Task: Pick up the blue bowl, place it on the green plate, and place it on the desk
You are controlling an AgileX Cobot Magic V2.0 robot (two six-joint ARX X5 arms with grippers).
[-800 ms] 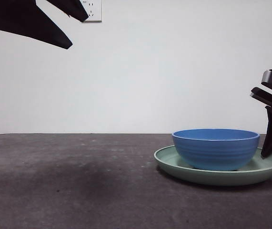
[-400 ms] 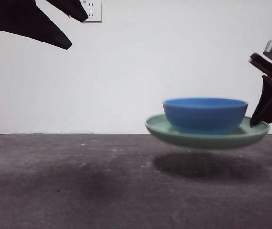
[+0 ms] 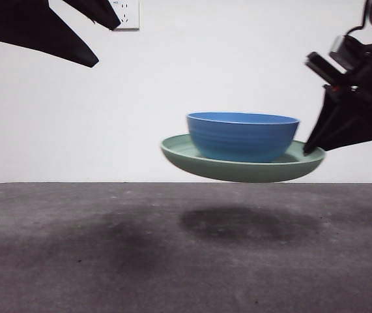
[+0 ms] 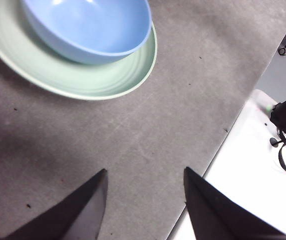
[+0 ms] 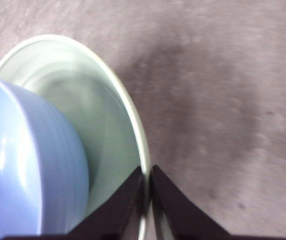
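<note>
Holding: R gripper [image 5: 148,172] has its fingers [image 3: 322,134] pinched on the rim of the plate [image 3: 238,168], one finger above the rim and one below.
Plate pos: airborne, clear of the tabletop [image 3: 75,261], right of centre in front view; tilted slightly, its gripped side a bit lower.
Bowl: blue, sits upright inside the plate [image 3: 243,135]; carried with it, not touched by either gripper.
Bowl vs fingers: R fingers grip the rim just beside the bowl wall, w/ bare plate surface between them in R wrist view.
Shadow: dark oval patch on the tabletop below the plate [image 3: 247,223].
L gripper: [image 4: 144,192] fingers spread apart, nothing between them; hangs over bare tabletop, well apart from the plate.
L arm in front view: black shape at the upper left corner [image 3: 36,29], high above the tabletop.
L wrist view: plate and bowl seen from above, both partly out of view; tabletop edge and a white surface w/ black cables beside it [image 4: 263,165].
Wall: plain white, w/ a socket plate near the top left [image 3: 128,14].
Blur: R wrist view is smeared; fine detail not readable.
</note>
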